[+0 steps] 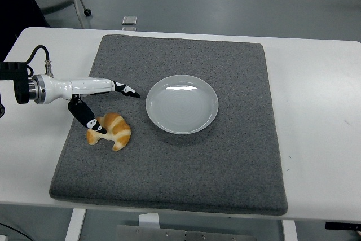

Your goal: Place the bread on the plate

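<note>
At the left of the frame the left hand (97,101) reaches in over a grey mat (237,162) that covers most of the white worktop (316,111). Its fingers (125,89) stretch out straight toward the right while the thumb (87,118) angles down, its tip touching the upper left end of the croissant (110,130); the hand is spread wide and grasps nothing. The croissant lies on the mat at lower left, just left of the empty grey plate (181,104), which sits near the mat's centre, apart from the bread.
</note>
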You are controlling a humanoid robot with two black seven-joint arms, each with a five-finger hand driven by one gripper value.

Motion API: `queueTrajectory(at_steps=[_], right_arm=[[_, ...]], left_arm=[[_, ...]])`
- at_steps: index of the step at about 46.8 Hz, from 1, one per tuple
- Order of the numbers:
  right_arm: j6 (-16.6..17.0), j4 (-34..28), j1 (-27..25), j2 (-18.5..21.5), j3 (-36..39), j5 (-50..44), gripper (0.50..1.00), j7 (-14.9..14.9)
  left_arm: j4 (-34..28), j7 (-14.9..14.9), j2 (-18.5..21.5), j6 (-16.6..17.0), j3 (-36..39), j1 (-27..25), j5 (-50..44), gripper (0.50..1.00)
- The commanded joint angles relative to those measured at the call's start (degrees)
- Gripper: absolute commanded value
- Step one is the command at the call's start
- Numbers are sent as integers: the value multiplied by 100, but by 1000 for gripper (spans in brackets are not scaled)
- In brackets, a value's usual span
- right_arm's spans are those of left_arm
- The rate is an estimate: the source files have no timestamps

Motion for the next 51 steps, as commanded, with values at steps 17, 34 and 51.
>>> queueTrajectory(at_steps=[17, 34, 51], right_arm=[[0, 0, 0, 0, 0, 8, 932, 0], [0, 0, 0, 0, 0, -1, 930, -9], [0, 0, 0, 0, 0, 8, 932, 0]], left_arm=[[-17, 26, -80, 44, 148, 41, 373, 988], [115, 61, -291, 238, 139, 313, 751, 984], [291, 61, -581, 493, 139, 463, 918, 883]])
